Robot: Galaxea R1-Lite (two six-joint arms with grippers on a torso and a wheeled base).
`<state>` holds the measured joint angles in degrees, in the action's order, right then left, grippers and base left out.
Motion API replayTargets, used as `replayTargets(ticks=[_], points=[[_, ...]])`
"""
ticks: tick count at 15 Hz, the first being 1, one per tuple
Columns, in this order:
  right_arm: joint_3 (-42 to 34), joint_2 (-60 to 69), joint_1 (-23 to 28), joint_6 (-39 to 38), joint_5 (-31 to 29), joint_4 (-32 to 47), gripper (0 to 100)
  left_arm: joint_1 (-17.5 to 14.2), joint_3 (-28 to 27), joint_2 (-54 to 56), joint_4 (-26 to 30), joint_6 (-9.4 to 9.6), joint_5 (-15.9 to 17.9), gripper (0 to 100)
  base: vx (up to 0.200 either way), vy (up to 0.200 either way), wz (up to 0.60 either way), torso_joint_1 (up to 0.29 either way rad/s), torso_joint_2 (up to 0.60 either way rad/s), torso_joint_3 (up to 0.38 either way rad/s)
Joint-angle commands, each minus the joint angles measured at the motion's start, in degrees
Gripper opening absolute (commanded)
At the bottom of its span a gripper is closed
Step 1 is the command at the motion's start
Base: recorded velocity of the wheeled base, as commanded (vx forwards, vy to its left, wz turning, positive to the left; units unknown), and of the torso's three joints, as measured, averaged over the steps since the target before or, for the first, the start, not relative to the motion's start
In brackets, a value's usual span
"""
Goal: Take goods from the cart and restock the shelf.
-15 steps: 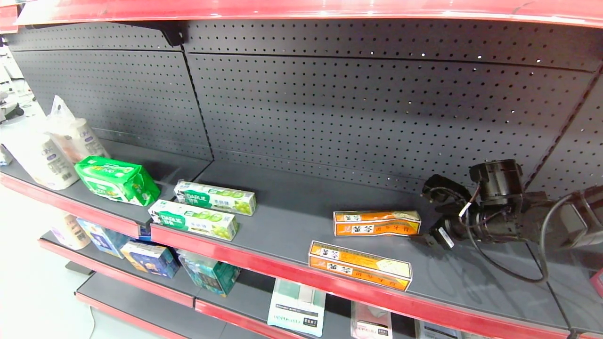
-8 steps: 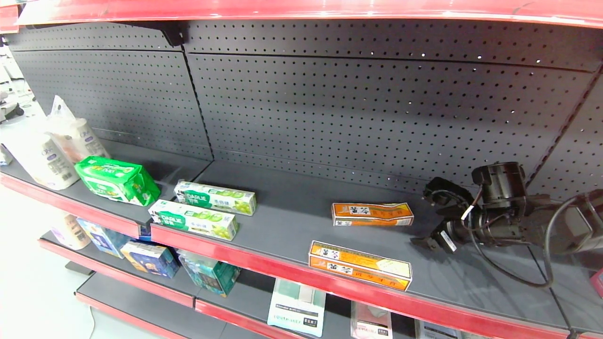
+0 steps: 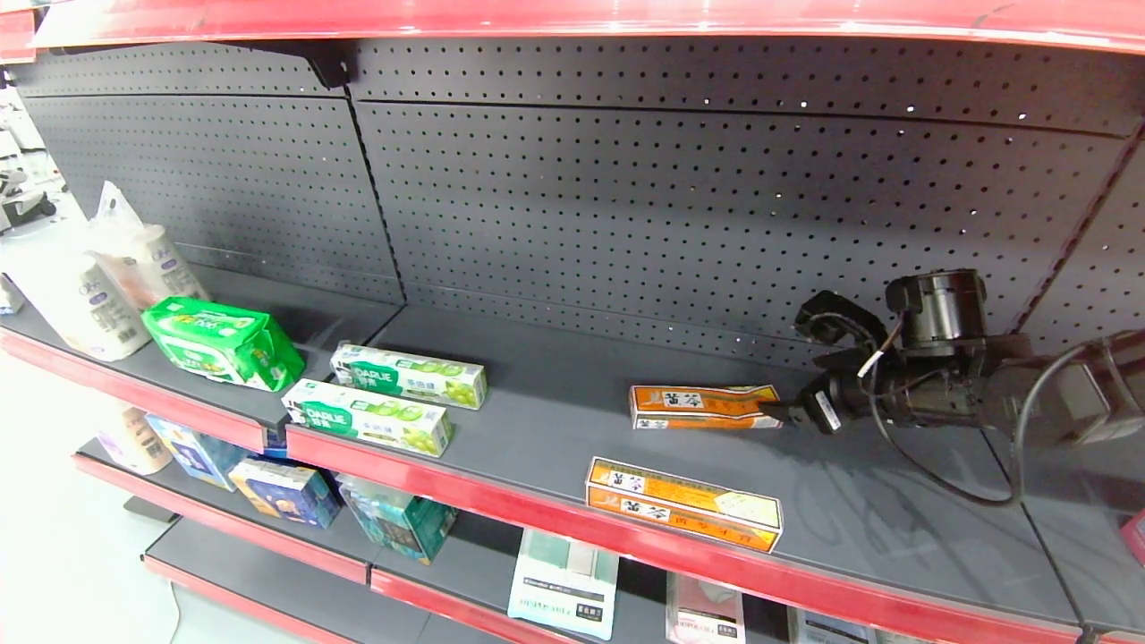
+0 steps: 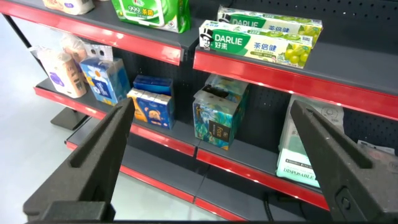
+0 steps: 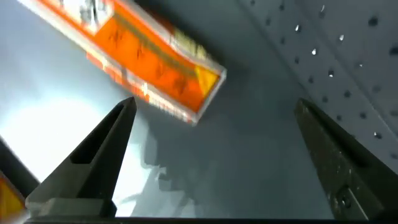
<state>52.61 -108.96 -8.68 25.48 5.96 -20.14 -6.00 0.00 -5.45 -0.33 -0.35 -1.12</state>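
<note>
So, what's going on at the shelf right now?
The right gripper is open at the right end of an orange box, which lies flat on the shelf, not gripped. A second orange box sits at the front edge. The left gripper is open and empty, down by the lower shelves.

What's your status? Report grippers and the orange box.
Right gripper open, beside rear orange box lying flat on shelf. Left gripper open, empty. Nothing blocking.
</note>
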Motion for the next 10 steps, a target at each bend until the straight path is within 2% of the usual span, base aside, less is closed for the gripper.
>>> replayTargets(ticks=[1,5,10], points=[[0.82,-1.69,-0.29,-2.45,-3.06,0.10,100,0.02,0.00,-0.09,-0.02,0.00,-0.02,100,0.000,0.000,0.00,0.000,0.00,0.000],[1.70,-3.45,0.15,-4.21,-10.36,0.01,100,0.02,0.00,-0.09,-0.02,0.00,-0.02,100,0.000,0.000,0.00,0.000,0.00,0.000],[1.79,-4.16,0.42,-4.74,-12.73,0.10,100,0.02,0.00,-0.09,-0.02,0.00,-0.02,100,0.000,0.000,0.00,0.000,0.00,0.000]])
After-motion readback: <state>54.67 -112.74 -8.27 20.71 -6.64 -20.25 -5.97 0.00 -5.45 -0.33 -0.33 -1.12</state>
